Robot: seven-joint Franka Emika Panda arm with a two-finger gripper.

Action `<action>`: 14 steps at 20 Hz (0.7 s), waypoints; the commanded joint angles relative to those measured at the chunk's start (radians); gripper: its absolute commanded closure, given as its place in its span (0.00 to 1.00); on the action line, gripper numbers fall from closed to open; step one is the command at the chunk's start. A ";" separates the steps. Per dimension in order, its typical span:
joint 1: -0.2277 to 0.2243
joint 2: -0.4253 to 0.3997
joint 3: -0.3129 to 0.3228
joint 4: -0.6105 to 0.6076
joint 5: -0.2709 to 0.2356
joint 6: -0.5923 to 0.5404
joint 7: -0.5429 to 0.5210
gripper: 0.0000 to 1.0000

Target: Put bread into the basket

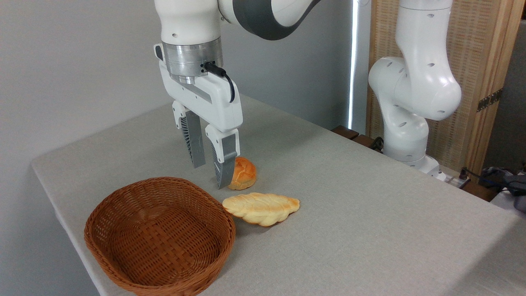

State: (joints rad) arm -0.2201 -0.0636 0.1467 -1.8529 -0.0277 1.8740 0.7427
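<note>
— Basket (123, 242) first: what is seen there?

— Nothing is held in it; it is set at the table's (370, 213) near left corner, presumably as the drop point.

— And right of the basket?

— The bread (262, 208) is laid flat on the cloth, its tip touching or just beside the basket's rim. Above and behind the basket, the gripper (209, 174) is hung with its jaws parted and nothing gripped, probably readied for a descent. A small bun (243, 174) is partly hidden behind one finger.

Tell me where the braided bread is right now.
The bread lies flat on the table, just right of the basket, its tip at the rim, in front of the round bun.
</note>
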 commanded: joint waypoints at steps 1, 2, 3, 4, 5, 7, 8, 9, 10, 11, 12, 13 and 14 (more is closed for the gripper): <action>-0.008 -0.005 0.014 0.004 -0.014 -0.024 0.006 0.00; -0.010 -0.005 0.014 0.004 -0.014 -0.026 0.006 0.00; -0.010 -0.005 0.014 0.004 -0.014 -0.030 0.004 0.00; -0.010 -0.004 0.014 0.004 -0.014 -0.030 0.004 0.00; -0.010 -0.005 0.014 0.004 -0.014 -0.032 0.004 0.00; -0.010 -0.005 0.014 0.004 -0.014 -0.032 0.004 0.00; -0.010 -0.005 0.014 0.004 -0.014 -0.030 0.006 0.00; -0.010 -0.004 0.014 0.004 -0.014 -0.030 0.006 0.00; -0.010 -0.004 0.014 0.004 -0.014 -0.030 0.006 0.00; -0.010 -0.002 0.013 0.004 -0.014 -0.030 0.006 0.00; -0.010 -0.001 0.013 0.004 -0.014 -0.032 0.006 0.00; -0.010 -0.001 0.013 0.004 -0.014 -0.030 0.006 0.00; -0.010 -0.002 0.013 0.004 -0.014 -0.030 0.006 0.00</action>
State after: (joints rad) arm -0.2204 -0.0622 0.1483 -1.8530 -0.0279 1.8650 0.7426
